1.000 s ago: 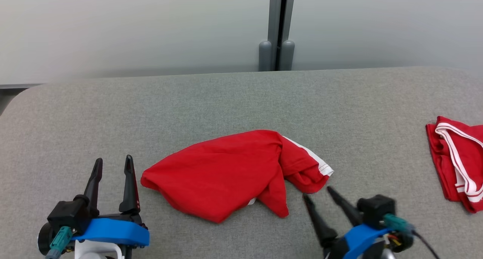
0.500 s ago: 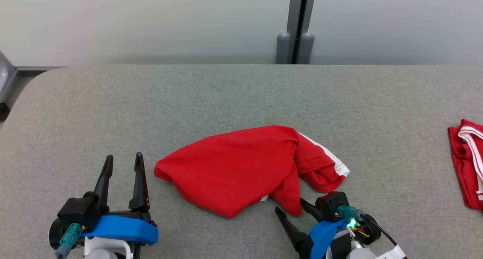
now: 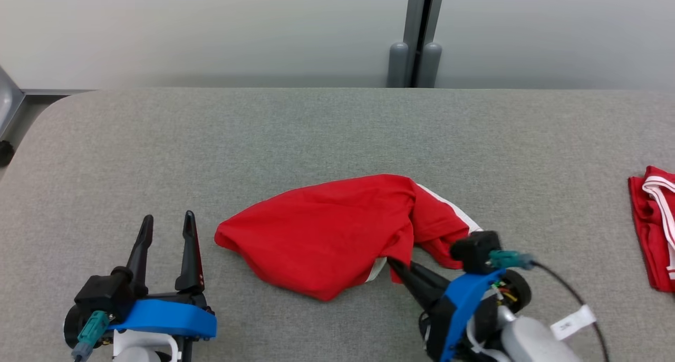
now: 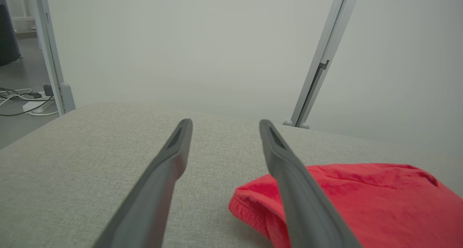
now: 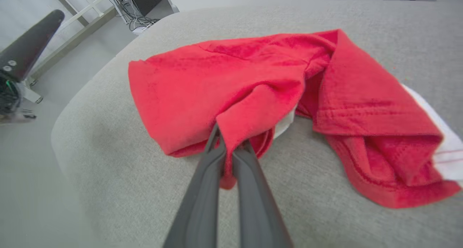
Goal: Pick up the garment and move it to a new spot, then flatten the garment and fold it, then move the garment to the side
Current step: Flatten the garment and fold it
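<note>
The red garment point(image 3: 327, 235) with white trim lies crumpled in the middle of the grey padded table point(image 3: 316, 135). My right gripper point(image 3: 393, 264) is shut on a hanging flap at the garment's near edge; in the right wrist view the fingers point(image 5: 228, 146) pinch that red flap of the garment point(image 5: 253, 74) between them. My left gripper point(image 3: 166, 222) stands open to the left of the garment, a short way from its left end. In the left wrist view the left gripper point(image 4: 224, 127) has nothing between its fingers, and the garment point(image 4: 361, 197) lies at the lower right.
A second red garment with white stripes point(image 3: 654, 225) lies at the table's right edge. A grey wall with a vertical post point(image 3: 419, 35) runs behind the table. The table's rounded left corner point(image 3: 47, 114) drops to the floor.
My right gripper has moved up and left to the garment's near edge and shut on a flap of it. The camera shifted a little between the oldest frame and now. The left gripper stays open.
</note>
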`<state>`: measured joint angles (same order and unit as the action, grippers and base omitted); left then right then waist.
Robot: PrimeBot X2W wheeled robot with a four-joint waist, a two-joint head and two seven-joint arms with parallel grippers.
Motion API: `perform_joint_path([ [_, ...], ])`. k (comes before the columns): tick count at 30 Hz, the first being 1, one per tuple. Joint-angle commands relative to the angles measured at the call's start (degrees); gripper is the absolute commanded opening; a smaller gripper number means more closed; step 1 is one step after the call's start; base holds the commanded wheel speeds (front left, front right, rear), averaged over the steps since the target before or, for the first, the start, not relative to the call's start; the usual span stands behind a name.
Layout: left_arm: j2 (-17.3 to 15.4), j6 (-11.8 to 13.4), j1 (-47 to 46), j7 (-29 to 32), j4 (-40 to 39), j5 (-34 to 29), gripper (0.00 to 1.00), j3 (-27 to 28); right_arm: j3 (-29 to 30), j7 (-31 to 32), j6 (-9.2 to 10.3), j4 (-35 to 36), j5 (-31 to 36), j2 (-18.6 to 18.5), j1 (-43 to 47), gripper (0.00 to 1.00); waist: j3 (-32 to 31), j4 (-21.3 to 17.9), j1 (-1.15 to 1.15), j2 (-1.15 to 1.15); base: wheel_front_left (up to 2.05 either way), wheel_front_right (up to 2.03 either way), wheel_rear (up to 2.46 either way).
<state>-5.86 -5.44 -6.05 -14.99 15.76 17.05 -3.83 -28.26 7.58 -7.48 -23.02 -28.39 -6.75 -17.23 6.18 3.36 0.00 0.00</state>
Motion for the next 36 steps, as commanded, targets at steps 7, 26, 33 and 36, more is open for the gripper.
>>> perform_joint_path([
  [7,0.20,-0.54,0.82,-0.26,-0.93,-1.05,1.00,1.96,7.13,13.47,-0.03,27.83,-9.17,-7.02,9.02,0.00,-0.20,-1.49,0.00,0.00,0.00,0.00,0.00],
  [26,1.43,-1.68,-3.27,-0.25,-1.00,-2.53,1.00,0.17,32.49,25.91,-0.08,10.67,-5.41,1.86,-2.53,0.00,5.26,2.58,0.00,0.00,0.00,0.00,0.00],
  [33,1.73,-1.97,-5.19,-0.25,-0.62,-2.51,1.00,-1.36,34.09,20.10,-0.08,-1.69,1.05,1.54,-11.65,0.00,7.44,4.86,0.00,0.00,0.00,0.00,0.00],
  [36,1.81,-2.05,-5.30,-0.26,-0.47,-2.42,1.00,-1.37,34.97,16.14,-0.08,-5.94,3.54,1.25,-14.41,0.00,7.94,5.07,0.00,0.00,0.00,0.00,0.00],
])
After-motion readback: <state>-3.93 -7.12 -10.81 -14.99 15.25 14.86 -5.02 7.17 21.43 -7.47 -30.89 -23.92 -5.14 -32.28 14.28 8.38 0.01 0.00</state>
